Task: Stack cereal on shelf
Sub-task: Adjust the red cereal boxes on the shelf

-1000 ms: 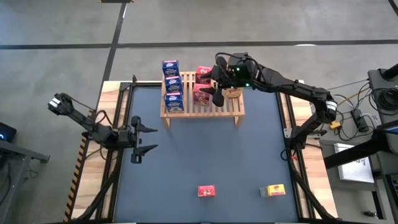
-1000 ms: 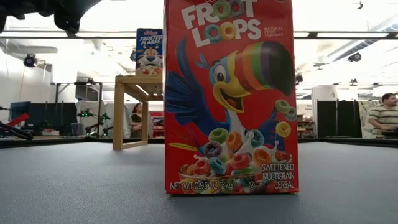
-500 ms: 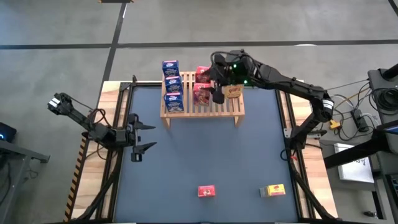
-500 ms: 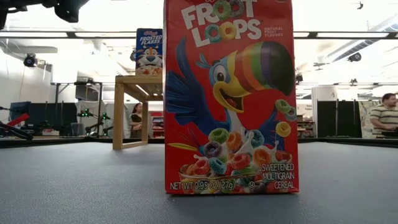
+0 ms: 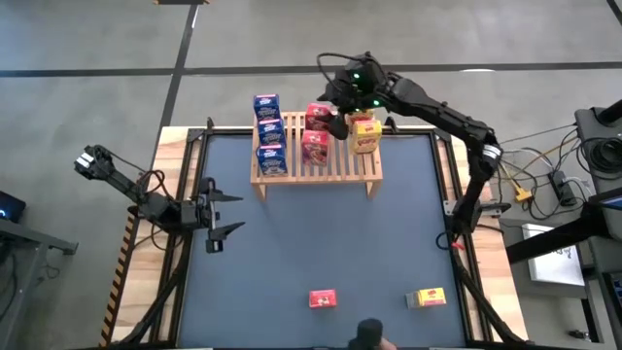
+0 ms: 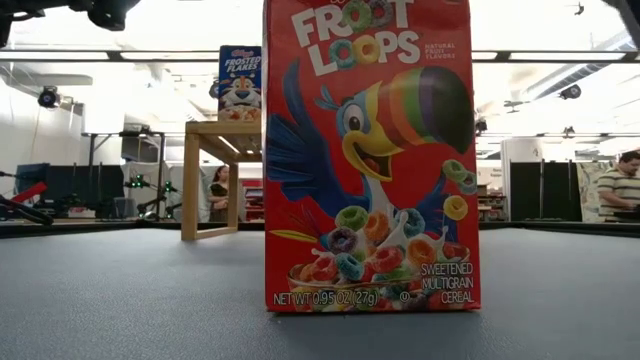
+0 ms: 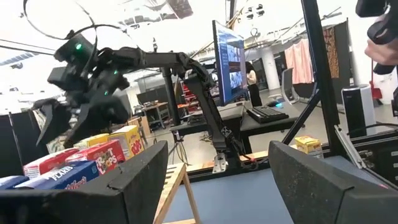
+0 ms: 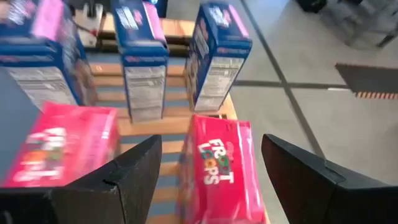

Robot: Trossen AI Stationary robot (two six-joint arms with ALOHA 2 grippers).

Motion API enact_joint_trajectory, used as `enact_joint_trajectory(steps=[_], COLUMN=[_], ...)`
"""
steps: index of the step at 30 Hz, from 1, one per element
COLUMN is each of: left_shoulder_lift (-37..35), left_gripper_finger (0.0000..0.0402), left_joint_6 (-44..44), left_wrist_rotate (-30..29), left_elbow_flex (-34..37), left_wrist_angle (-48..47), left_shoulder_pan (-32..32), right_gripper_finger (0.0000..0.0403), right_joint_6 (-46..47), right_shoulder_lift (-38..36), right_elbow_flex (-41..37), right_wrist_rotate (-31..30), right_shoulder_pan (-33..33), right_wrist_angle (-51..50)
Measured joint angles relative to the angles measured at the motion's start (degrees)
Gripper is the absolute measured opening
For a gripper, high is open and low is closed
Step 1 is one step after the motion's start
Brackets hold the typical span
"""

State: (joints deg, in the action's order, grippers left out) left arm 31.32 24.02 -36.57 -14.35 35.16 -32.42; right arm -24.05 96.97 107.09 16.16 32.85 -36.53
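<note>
The wooden shelf [image 5: 316,167] stands at the table's far side on short legs. On its slats stand three blue cereal boxes [image 5: 269,129] in a row, two red boxes [image 5: 316,131] and yellow boxes [image 5: 364,134]. One red box [image 5: 323,298] and one yellow box [image 5: 426,297] stand on the table near its near edge. My right gripper [image 5: 335,120] hovers open above the shelf's back, between red and yellow; in the right wrist view a red box [image 8: 214,165] shows below its spread fingers [image 8: 217,186]. My left gripper [image 5: 222,216] waits open at the table's left.
In the low view the near red box [image 6: 370,155] fills the middle and hides most of the shelf [image 6: 215,150]; one blue box [image 6: 240,85] shows on top. A dark shape [image 5: 367,335] sits at the near edge. The dark mat [image 5: 321,238] lies bare between shelf and near boxes.
My right gripper has drawn back toward the table's far edge, from over the front of the red and yellow boxes to above the shelf's back. The front yellow box now shows uncovered. A dark shape has come into view at the near edge.
</note>
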Motion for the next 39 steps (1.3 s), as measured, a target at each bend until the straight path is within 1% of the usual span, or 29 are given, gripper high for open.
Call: enact_joint_trajectory(steps=[5,12,17,23,26,29,34,39], left_shoulder_lift=[-0.1,-0.3,-0.3,-0.3,-0.3,-0.3,-0.3,-0.3], left_gripper_finger=[0.0261,0.0261,0.0261,0.0261,0.0261,0.0261,0.0261,0.0261], left_joint_6=[0.6,0.6,0.4,0.4,0.4,0.2,0.1,0.0], left_wrist_rotate=[0.0,-0.2,-0.3,-0.4,-0.4,-0.4,-0.4,-0.4], left_elbow_flex=[0.0,0.0,0.0,0.0,0.0,0.0,0.0,0.0], left_wrist_angle=[0.0,0.0,0.0,0.0,0.0,-0.1,-0.1,-0.1], left_shoulder_pan=[0.0,0.0,0.0,0.0,0.0,0.0,0.0,0.0], right_gripper_finger=[0.0263,0.0269,0.0271,0.0261,0.0246,0.0221,0.0179,0.0155], right_joint_6=[-1.5,-1.5,-1.5,-1.6,-2.9,-4.5,-5.3,-7.5], right_shoulder_lift=[5.3,10.4,12.3,13.4,13.5,13.5,13.5,13.4], right_elbow_flex=[6.7,14.3,16.6,17.0,17.0,17.0,17.2,17.2], right_wrist_rotate=[0.3,0.3,0.3,0.2,0.2,-1.2,-1.3,-1.3], right_shoulder_pan=[0.0,0.9,1.4,2.0,2.1,2.3,2.7,2.9], right_wrist_angle=[-3.1,-7.7,-12.3,-13.3,-13.3,-13.3,-13.4,-13.1])
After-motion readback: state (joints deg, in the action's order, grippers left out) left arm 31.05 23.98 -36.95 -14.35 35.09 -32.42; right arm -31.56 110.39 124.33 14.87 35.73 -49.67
